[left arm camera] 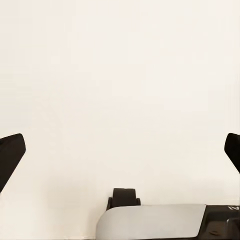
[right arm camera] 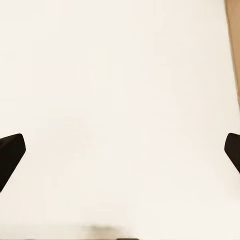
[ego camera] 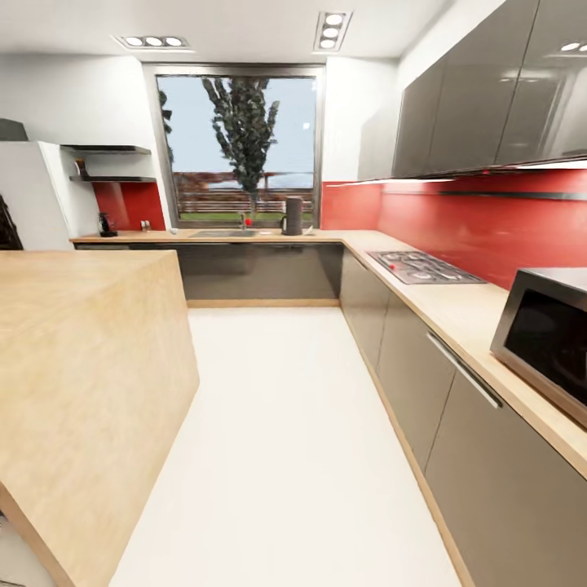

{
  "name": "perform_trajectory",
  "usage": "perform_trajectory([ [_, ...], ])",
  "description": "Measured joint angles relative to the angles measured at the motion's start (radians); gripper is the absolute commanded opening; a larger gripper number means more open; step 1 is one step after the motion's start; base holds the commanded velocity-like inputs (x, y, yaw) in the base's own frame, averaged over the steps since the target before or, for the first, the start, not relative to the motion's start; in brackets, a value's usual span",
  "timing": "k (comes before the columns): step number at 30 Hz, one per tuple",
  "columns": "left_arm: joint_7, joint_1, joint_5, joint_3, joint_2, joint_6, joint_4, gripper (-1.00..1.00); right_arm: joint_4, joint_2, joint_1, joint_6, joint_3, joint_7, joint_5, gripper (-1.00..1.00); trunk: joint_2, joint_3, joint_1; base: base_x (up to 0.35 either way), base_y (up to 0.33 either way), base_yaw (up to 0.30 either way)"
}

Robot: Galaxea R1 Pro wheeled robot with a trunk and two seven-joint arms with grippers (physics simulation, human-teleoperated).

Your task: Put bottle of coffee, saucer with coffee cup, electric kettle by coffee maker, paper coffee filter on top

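The kitchen countertop (ego camera: pixel 456 314) runs along the right wall and under the far window. A tall dark column, apparently the coffee maker (ego camera: pixel 293 216), stands on it beside the window. Far left, two dark kitchen shelf slabs (ego camera: pixel 112 178) hang on the wall, with a small dark item, perhaps the bottle of coffee (ego camera: pixel 80 167), on the lower one. Below them a small dark object (ego camera: pixel 106 224), too far off to name, sits on the counter. My left gripper (left arm camera: pixel 120 155) and right gripper (right arm camera: pixel 120 155) both hang open over white floor, holding nothing.
A light wood island (ego camera: pixel 81 359) fills the near left. A microwave (ego camera: pixel 545 342) and a hob (ego camera: pixel 424 267) sit on the right counter, and a sink (ego camera: pixel 224 233) lies under the window. White floor (ego camera: pixel 285 456) stretches between island and cabinets. Part of my base (left arm camera: pixel 150 222) shows below the left gripper.
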Motion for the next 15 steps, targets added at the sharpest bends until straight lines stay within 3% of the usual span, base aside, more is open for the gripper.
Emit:
perform_trajectory([
  [9, -0.001, 0.000, 0.000, 0.001, 0.000, 0.000, 0.000, 1.00, 0.002, -0.001, 0.001, 0.000, -0.001, 0.000, 0.000, 1.00, 0.000, 0.000, 0.000, 0.328, 0.000, 0.040],
  [12, -0.001, 0.000, 0.003, -0.006, -0.003, 0.001, -0.009, 1.00, 0.014, -0.027, 0.001, -0.001, -0.004, 0.000, -0.001, 1.00, 0.000, 0.000, 0.000, 0.329, 0.000, 0.001],
  [15, -0.001, 0.000, 0.003, -0.009, -0.009, 0.001, -0.023, 1.00, 0.013, -0.031, 0.002, -0.001, -0.002, 0.000, -0.001, 1.00, 0.000, 0.000, 0.000, 0.329, 0.000, 0.000],
])
